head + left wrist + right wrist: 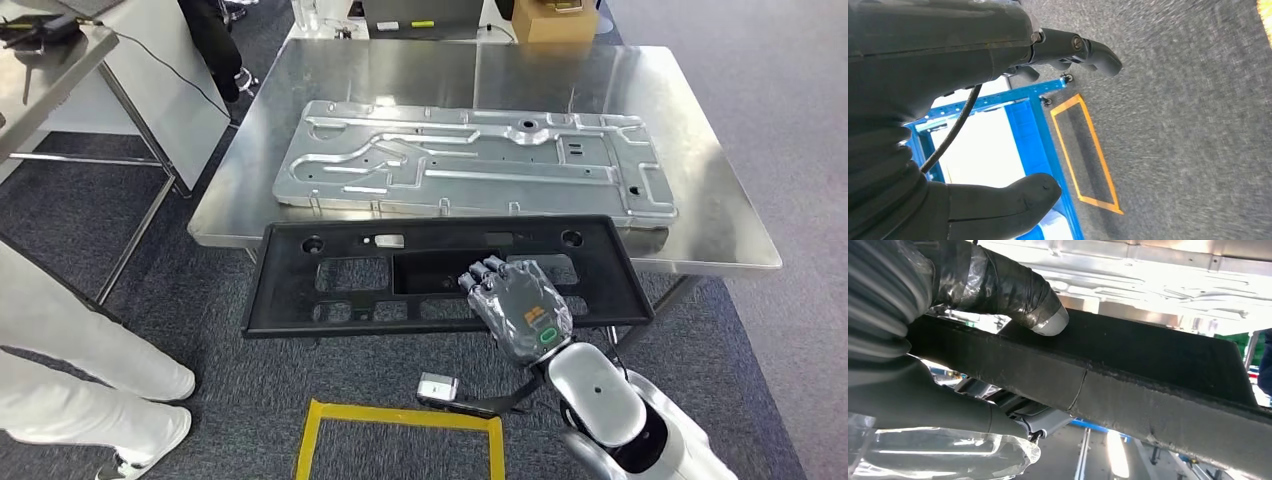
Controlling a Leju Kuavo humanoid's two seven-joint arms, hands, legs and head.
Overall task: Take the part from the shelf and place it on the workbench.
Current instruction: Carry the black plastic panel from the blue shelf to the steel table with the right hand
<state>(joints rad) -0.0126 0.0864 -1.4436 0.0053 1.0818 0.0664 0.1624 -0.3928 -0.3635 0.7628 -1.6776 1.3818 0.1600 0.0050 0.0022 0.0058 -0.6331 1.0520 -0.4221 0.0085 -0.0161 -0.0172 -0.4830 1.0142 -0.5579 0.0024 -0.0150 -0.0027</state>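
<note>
Black plastic panel (440, 275): long, flat, rectangular, pierced with cut-outs. You find it carried in front of the brushed-steel worktop (730, 215), its far long edge overlapping the worktop's near edge, the rest hanging over the grey carpet. Whether that far edge already rests on the steel, you cannot tell.

Right hand (515, 305): holds the panel at its near long edge, right of centre, fingers over the top face; in the right wrist view the taped thumb (1040, 315) presses one face and the other fingers lie against the opposite one.

Left hand (998, 115): holds nothing, its fingers apart, hanging above the carpet near a blue metal frame (1033, 130).

Silver stamped-metal plate (470, 160): lies on the worktop, just beyond the panel.

Handling, as a judgement: expect a light, fairly stiff piece. Held off-centre by one edge, it may sag or swing at the free left end. The smooth plastic may slip; keep the grip on the solid rim, not the thin bars between cut-outs.
</note>
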